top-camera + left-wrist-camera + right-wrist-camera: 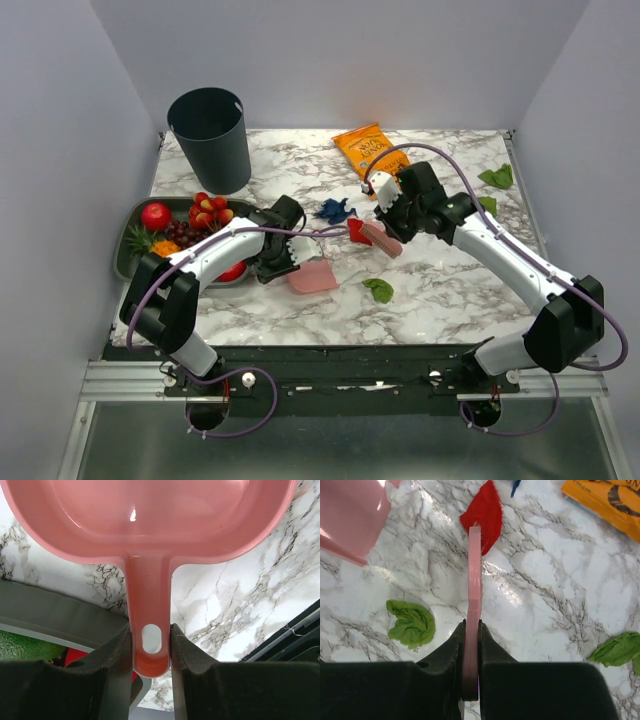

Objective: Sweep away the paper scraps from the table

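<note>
My left gripper (288,262) (150,645) is shut on the handle of the pink dustpan (313,277) (150,520), whose pan rests on the marble table (440,290). My right gripper (392,224) (471,630) is shut on a pink brush (381,238) (475,580), seen edge-on, with its tip at a red paper scrap (357,230) (485,512). A blue scrap (335,210) lies just behind it. One green scrap (378,290) (412,624) lies in front of the brush. Two more green scraps (497,177) (617,650) lie at the far right.
An orange snack bag (368,150) (605,500) lies at the back behind my right gripper. A dark bin (212,138) stands at the back left. A grey tray (122,250) (50,615) of toy fruit sits at the left, right beside my left gripper.
</note>
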Motion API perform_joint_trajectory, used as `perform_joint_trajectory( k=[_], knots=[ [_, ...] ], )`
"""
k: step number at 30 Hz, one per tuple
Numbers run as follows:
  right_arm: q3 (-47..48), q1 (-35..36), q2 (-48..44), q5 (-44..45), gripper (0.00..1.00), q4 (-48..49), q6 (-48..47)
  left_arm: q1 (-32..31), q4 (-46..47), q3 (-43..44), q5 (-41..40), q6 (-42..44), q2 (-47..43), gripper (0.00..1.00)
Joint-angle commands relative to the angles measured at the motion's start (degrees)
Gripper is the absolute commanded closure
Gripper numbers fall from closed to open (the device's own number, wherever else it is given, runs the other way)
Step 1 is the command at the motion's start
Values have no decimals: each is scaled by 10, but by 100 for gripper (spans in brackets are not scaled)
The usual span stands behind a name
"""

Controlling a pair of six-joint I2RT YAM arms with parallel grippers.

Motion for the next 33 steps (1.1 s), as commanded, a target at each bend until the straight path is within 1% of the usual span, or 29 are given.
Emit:
perform_joint_trajectory(
  k=[1, 4, 7, 11, 12, 14, 15, 16, 18, 21, 24, 26, 28, 29, 30, 32, 33],
  knots=[
    [-33, -2, 5, 44, 99, 22, -1, -8, -9, -9, -7, 6, -13, 100],
    [-39, -2, 15, 39, 99, 29, -7, -10, -12, -6, -14, 7, -14, 100],
    [-17, 1, 32, 5, 99, 22, 11, -15, -5, -5, -15, 9, -12, 100],
    [15, 9, 61, -63, 99, 7, 36, -27, 6, -2, -15, 3, 2, 100],
    [21, 13, 74, -100, 99, 5, 55, -29, 7, 2, -15, 2, 7, 100],
    [39, 15, 87, -145, 99, -5, 78, -35, 13, 7, -9, -5, 13, 100],
    [46, 15, 101, -198, 99, -9, 99, -36, 13, 12, -8, -7, 18, 100],
    [52, 15, 105, -224, 99, -11, 112, -37, 16, 15, -7, -10, 21, 100],
    [70, 15, 113, -247, 99, -12, 131, -39, 19, 18, -3, -15, 25, 100],
    [99, 9, 126, -276, 100, -32, 124, -39, 23, 25, 0, -22, 28, 100],
    [108, -4, 123, -299, 99, -36, 124, -40, 29, 25, 3, -24, 29, 100],
    [108, -5, 113, -286, 99, -42, 114, -39, 28, 25, 2, -24, 29, 100],
    [117, -5, 107, -252, 100, -55, 82, -39, 26, 24, 0, -24, 27, 100],
    [121, -5, 102, -235, 100, -61, 70, -39, 27, 21, 0, -23, 26, 100],
    [123, -7, 94, -195, 99, -61, 56, -39, 26, 19, 0, -22, 22, 100],
    [130, -11, 86, -171, 100, -60, 43, -39, 27, 13, -1, -20, 19, 100],
    [131, -15, 80, -146, 99, -57, 36, -39, 26, 12, -2, -20, 19, 100]
  ],
)
